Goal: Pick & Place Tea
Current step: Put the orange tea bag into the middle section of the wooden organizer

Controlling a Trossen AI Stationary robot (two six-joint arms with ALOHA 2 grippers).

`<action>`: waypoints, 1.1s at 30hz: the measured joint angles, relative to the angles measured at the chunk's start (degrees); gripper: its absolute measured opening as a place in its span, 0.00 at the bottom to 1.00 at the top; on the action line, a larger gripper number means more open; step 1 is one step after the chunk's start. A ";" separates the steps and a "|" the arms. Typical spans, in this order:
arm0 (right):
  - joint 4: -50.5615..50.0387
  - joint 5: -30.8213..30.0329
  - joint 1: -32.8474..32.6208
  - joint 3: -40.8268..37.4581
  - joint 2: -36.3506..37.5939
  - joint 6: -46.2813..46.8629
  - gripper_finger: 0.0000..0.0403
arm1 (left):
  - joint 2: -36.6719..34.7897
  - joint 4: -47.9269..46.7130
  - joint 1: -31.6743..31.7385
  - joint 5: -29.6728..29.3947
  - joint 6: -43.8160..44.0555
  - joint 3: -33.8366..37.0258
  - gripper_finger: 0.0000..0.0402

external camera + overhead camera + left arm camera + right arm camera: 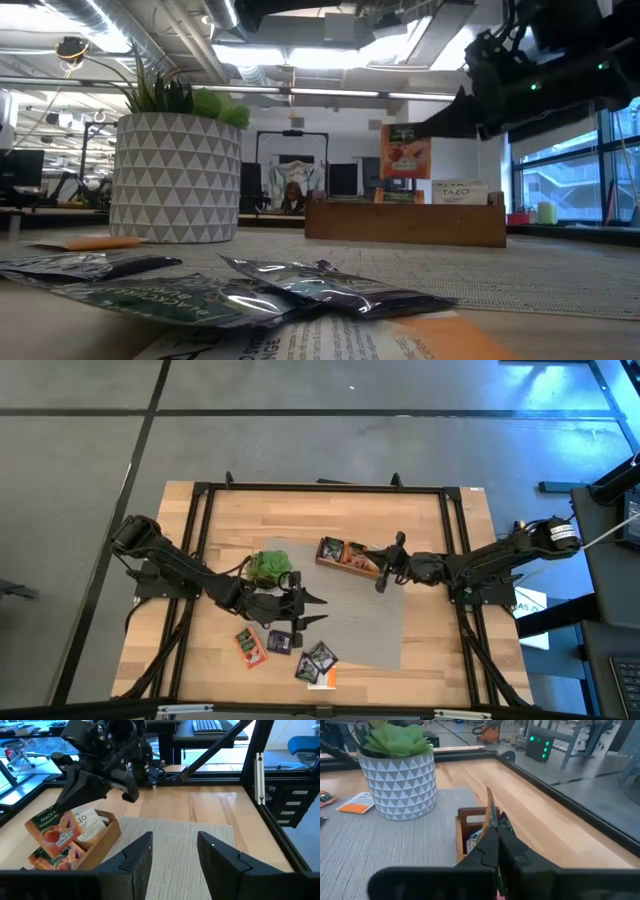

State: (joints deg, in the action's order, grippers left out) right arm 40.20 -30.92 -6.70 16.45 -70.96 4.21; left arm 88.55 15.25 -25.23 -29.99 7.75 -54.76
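Right pincer (380, 572) pinches an orange sachet (50, 828) on edge above the wooden box (348, 557) on the grey mat (370, 622). Left pincer (312, 610) spread, empty, beside the potted plant (270, 566). Other sachets (318, 658) lie loose near the table's (440, 540) front edge.
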 joint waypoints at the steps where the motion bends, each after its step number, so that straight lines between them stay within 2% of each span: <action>1: 0.65 0.54 0.32 0.00 -0.66 -0.23 0.01 | 0.00 0.00 0.00 0.01 0.00 0.00 0.38; 22: 11.89 1.03 1.81 0.02 -18.05 -0.31 0.02 | 0.04 -0.44 0.00 0.06 0.00 0.00 0.38; 33: 12.01 0.10 1.83 0.04 -21.78 -0.31 0.02 | 0.04 -0.46 0.00 0.06 0.01 0.00 0.38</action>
State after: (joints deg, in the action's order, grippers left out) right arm 52.21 -30.82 -4.86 16.49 -92.74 3.90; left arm 88.60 14.79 -25.23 -29.93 7.75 -54.76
